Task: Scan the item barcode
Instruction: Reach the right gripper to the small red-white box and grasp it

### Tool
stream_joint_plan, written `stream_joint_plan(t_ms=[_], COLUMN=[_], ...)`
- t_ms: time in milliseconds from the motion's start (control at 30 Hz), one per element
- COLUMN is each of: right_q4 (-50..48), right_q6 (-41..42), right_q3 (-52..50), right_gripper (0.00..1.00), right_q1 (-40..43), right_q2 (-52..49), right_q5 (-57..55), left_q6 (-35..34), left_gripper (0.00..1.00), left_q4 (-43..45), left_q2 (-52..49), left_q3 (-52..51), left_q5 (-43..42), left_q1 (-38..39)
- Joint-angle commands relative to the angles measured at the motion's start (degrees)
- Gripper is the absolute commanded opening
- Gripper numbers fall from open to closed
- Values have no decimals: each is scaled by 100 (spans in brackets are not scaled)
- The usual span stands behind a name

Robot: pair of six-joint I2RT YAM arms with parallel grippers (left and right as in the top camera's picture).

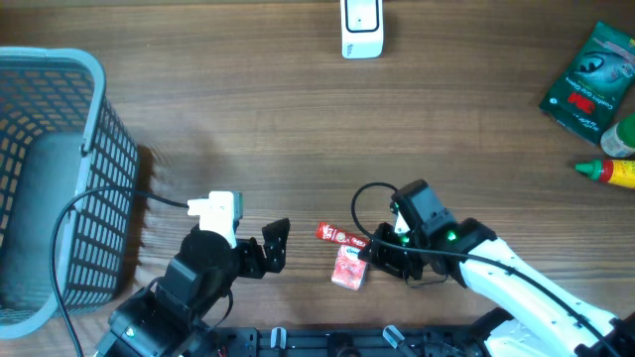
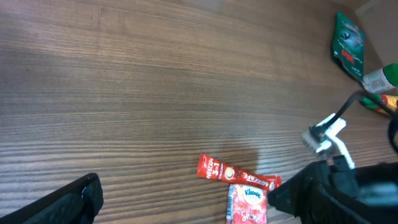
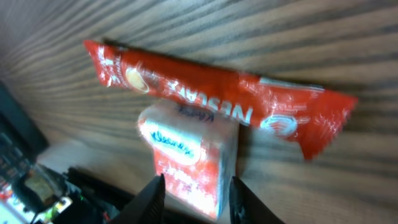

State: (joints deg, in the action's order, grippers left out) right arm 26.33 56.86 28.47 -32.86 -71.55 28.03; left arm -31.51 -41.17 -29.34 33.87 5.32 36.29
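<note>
The right gripper (image 3: 196, 190) sat closest, its jaws narrow about the tissue pack (image 3: 189, 155); whether they had pinched it could not be told. The basket (image 1: 55, 57) stood far left, the left gripper (image 1: 273, 248) hung wide and empty near the pack, and the scanner (image 1: 362, 28) waited at the far edge. The pack lay flat, touching the coffee sachet (image 3: 211, 102). Grasping seemed the step in hand; the next move called for lifting the pack and turning its barcode toward the scanner.
</note>
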Motion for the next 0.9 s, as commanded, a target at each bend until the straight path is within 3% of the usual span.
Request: stream_joint_plan(t_ms=[0, 133, 200, 367, 400, 433, 467, 567, 667, 733, 867], right_q4=[-529, -756, -796, -1298, -1502, -1652, -1687, -1812, -2247, -2789, -4430], right_q6=[479, 472, 479, 470, 463, 466, 470, 146, -883, -1899, -2221], right_q3=[-424, -470, -470, -470, -470, -470, -470, -470, -468, -468, -470], right_gripper=[40, 39, 32, 29, 24, 11, 5, 4, 4, 4, 4], right_q1=[-31, -31, -31, -98, -155, -197, -197, -192, 164, 748, 1709], right_q2=[-83, -199, -310, -820, -984, -1134, -1204, -1167, -721, -256, -22], right_q5=[48, 33, 37, 282, 411, 511, 584, 1034, 2356, 3989, 6505], left_q6=[129, 129, 129, 129, 127, 127, 129, 129, 129, 129, 129], left_gripper=[100, 100, 100, 100, 100, 100, 100, 100, 100, 100, 100], left_q4=[9, 11, 9, 9, 9, 11, 9, 11, 9, 11, 9], left_q2=[13, 13, 13, 13, 13, 13, 13, 13, 13, 13, 13], left_q3=[85, 85, 85, 85, 85, 85, 85, 85, 85, 85, 85], left_q5=[76, 76, 76, 76, 76, 76, 76, 76, 76, 76, 76], left_q1=[9, 9, 9, 9, 9, 9, 9, 9, 9, 9, 9])
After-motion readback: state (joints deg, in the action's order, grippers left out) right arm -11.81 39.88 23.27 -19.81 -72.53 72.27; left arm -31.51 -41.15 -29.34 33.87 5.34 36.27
